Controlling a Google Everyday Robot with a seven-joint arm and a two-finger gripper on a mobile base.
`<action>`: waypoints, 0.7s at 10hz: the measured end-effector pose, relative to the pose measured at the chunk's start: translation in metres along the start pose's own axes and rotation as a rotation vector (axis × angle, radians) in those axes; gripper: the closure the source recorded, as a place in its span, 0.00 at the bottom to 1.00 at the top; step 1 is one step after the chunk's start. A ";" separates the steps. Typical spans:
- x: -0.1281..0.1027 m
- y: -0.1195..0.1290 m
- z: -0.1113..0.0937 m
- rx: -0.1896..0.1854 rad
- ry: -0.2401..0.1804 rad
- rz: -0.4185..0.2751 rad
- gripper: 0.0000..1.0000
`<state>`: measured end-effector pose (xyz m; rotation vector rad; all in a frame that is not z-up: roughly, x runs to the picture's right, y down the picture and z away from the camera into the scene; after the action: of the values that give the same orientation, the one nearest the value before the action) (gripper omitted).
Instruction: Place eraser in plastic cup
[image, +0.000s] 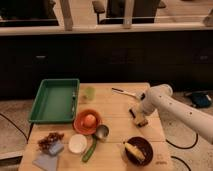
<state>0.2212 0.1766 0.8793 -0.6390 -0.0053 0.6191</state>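
Pincer (138, 118), grip unclear, over eraser (140, 121) near table's (125, 102) right edge.

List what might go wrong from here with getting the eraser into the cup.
1. The gripper sits low at the eraser near the table's right edge; a nudge might push it off.
2. The cup is far across the table, narrow and light; it may tip.
3. The brush lies along the likely path.
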 end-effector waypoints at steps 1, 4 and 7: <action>0.001 0.000 0.001 -0.002 0.003 -0.001 0.71; 0.005 -0.001 -0.002 0.001 0.009 -0.012 0.99; 0.009 -0.002 -0.012 0.014 0.008 -0.024 1.00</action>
<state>0.2316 0.1737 0.8691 -0.6272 -0.0011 0.5928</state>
